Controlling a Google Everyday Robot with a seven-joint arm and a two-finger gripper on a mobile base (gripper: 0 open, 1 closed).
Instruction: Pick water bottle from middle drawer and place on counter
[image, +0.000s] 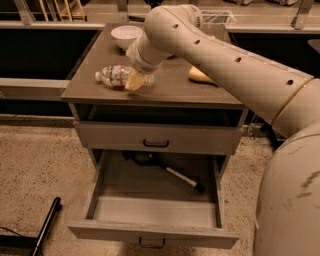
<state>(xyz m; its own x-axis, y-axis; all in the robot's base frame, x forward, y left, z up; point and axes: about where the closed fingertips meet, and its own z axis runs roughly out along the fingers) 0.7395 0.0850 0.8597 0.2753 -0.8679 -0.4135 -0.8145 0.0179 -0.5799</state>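
Observation:
The water bottle (114, 76) lies on its side on the counter (170, 91), near the front left, white cap pointing left. My gripper (135, 81) is at the bottle's right end, right over its base, with the arm reaching in from the right. Whether it touches the bottle I cannot tell. The middle drawer (150, 212) is pulled out below. A black-handled tool (165, 169) lies at the back of its grey tray.
A white bowl (126, 36) stands at the counter's back left. A yellowish object (202, 76) lies on the counter to the right. The drawer above (156, 138) is closed. A black bar (46, 226) lies on the floor at left.

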